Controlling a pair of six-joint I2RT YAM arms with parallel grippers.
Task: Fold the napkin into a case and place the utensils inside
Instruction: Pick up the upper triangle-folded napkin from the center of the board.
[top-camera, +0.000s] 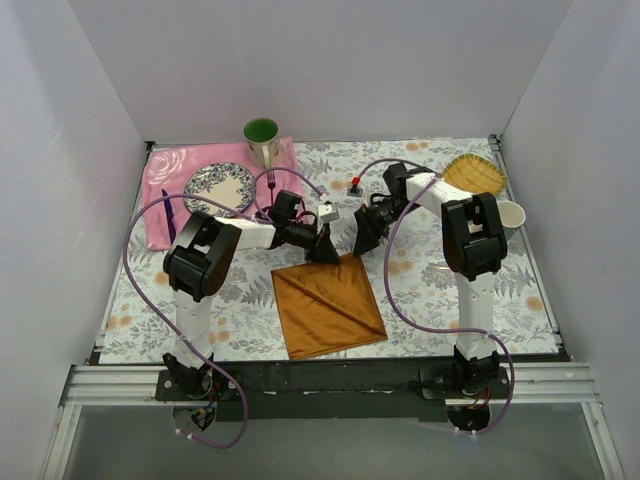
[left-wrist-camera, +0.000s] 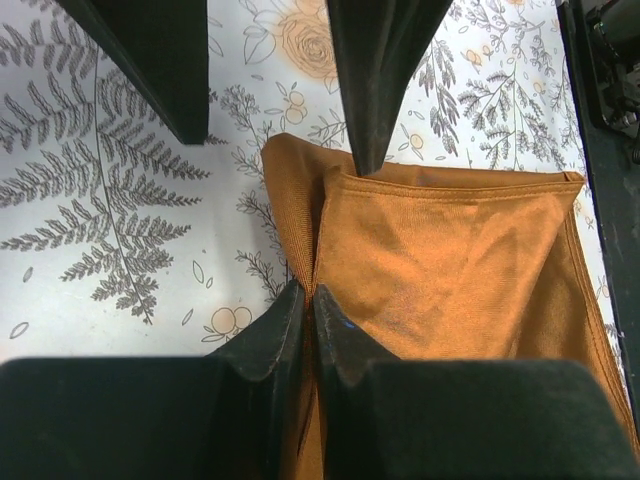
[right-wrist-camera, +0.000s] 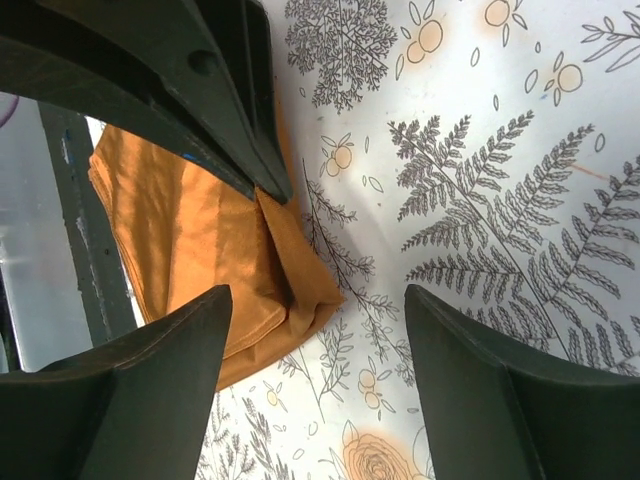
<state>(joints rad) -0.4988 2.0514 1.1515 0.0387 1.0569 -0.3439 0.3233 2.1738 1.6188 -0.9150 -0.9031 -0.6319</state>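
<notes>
I see my left gripper (left-wrist-camera: 312, 297) clamped on a napkin (left-wrist-camera: 450, 260) fold, cloth cut off at frame bottom, my right gripper (right-wrist-camera: 318, 300) spread apart over 1 corner.

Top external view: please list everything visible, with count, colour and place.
napkin: one, rust-orange, folded over, front centre of the table
tablecloth: one, white with grey ferns, covering the table
pink cloth: one, pink, back left
plate: one, white with a blue-grey pattern, on the pink cloth
purple utensil: one, dark purple, on the pink cloth left of the plate; type unclear
mug: one, green inside, back centre-left
woven dish: one, yellow, back right
cup: one, white, right side
red-topped object: one, back centre, too small to identify
left end effector: black, shut on the napkin's back edge
right end effector: black, open, by the napkin's back corner
</notes>
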